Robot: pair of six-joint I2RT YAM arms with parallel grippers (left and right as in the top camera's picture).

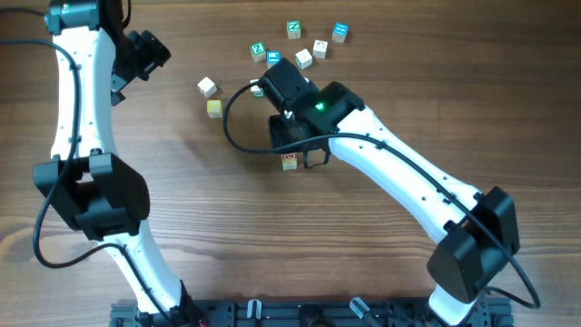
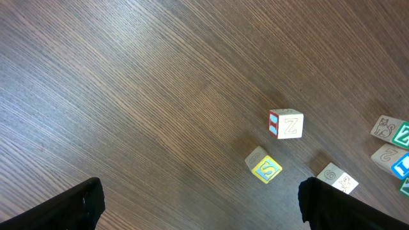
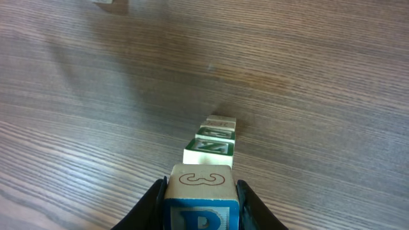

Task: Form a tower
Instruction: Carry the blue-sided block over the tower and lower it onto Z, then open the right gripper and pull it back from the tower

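My right gripper (image 3: 201,206) is opening around a wooden cube (image 3: 201,184) with a red "3" on top and a blue face with a white "P" towards the camera. It sits in line with the top of the tower (image 3: 209,148), whose green-faced and pale cubes run down to the table; I cannot tell whether the cube rests on them. From overhead the right gripper (image 1: 292,143) covers the tower's top, and only a red-marked pale cube (image 1: 290,162) shows. My left gripper (image 1: 145,50) hangs open at the far left, well away, its fingers (image 2: 77,207) holding nothing.
Several loose cubes lie beyond the tower: green (image 1: 258,50), blue (image 1: 339,33), pale (image 1: 208,86) and yellowish (image 1: 214,108). The left wrist view shows a "Z" cube (image 2: 285,124), a yellow "S" cube (image 2: 265,167) and a "6" cube (image 2: 337,178).
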